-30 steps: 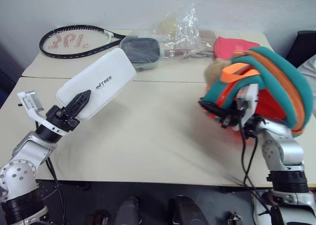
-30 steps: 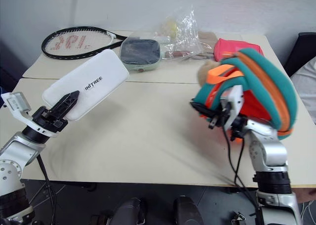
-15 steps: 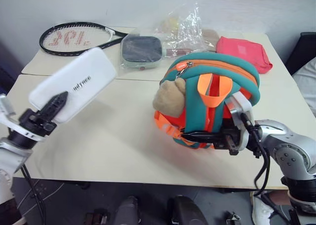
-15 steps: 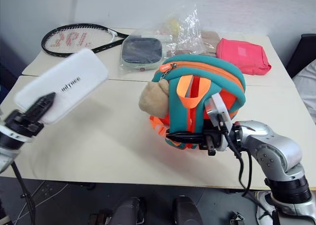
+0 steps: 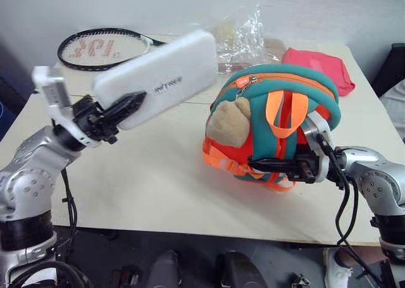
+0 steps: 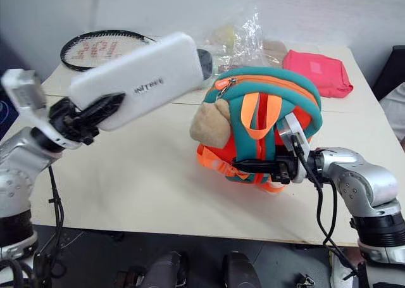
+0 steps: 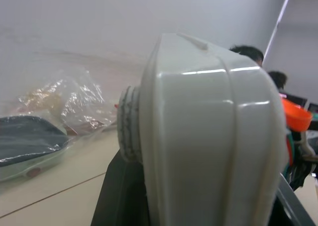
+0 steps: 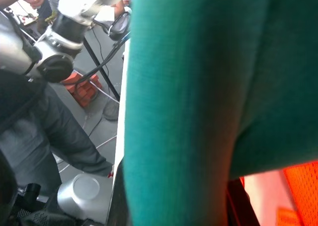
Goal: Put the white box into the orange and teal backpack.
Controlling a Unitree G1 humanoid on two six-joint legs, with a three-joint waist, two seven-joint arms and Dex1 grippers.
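**White box aloft, backpack on table**

Left gripper point(image 5: 123, 107) clamped on one end of the white box point(image 5: 158, 79), held in the air, tilted, far end near the orange and teal backpack point(image 5: 272, 126). Right gripper point(image 5: 269, 168) pinched shut on backpack fabric low at the front. Backpack upright on the table point(image 5: 158, 187), near its front edge. Open tabletop between the arms. Behind: tennis racket point(image 5: 95, 47), clear plastic bag point(image 5: 243, 38), pink pouch point(image 5: 319, 66), well clear.

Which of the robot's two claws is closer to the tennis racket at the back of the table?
The left. The left gripper, clamped on the white box, is raised just in front of the tennis racket; the right gripper grips the orange and teal backpack, farther away.
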